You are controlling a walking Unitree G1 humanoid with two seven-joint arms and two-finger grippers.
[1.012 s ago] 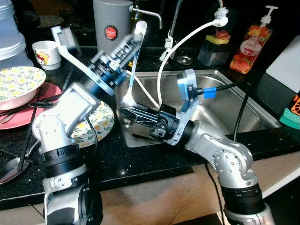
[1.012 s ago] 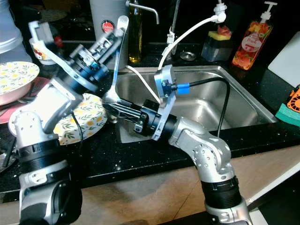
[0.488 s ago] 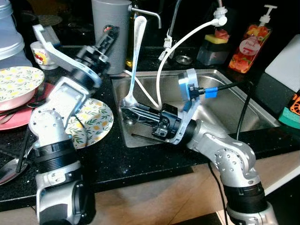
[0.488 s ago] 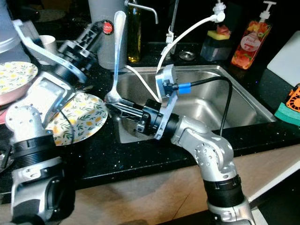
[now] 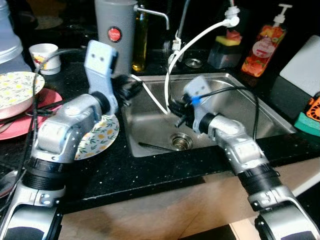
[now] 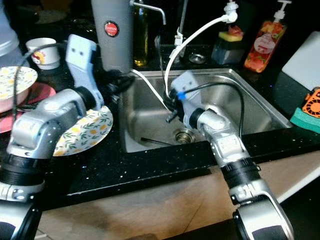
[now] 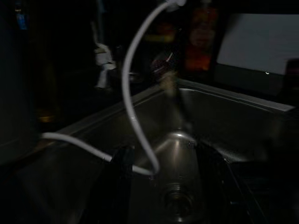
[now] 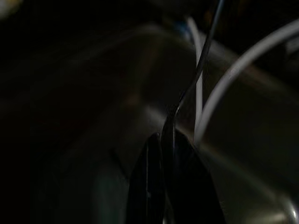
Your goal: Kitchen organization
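Head views bright; wrist views dark, blurred

counter (image 5: 150, 170): showing black with fine pale speckles
sink (image 5: 235, 107): shining bare steel grey
plate (image 5: 100, 137): showing white with yellow lemons and green leaves
second plate (image 5: 22, 122): showing plain pink
canister (image 5: 116, 30): showing grey, bearing a red round badge
cup (image 5: 44, 54): showing white with a small red print
hose (image 5: 192, 42): showing white
soap bottle (image 5: 261, 46): glowing orange-red under a white pump
arms (image 5: 67, 130): gleaming silver
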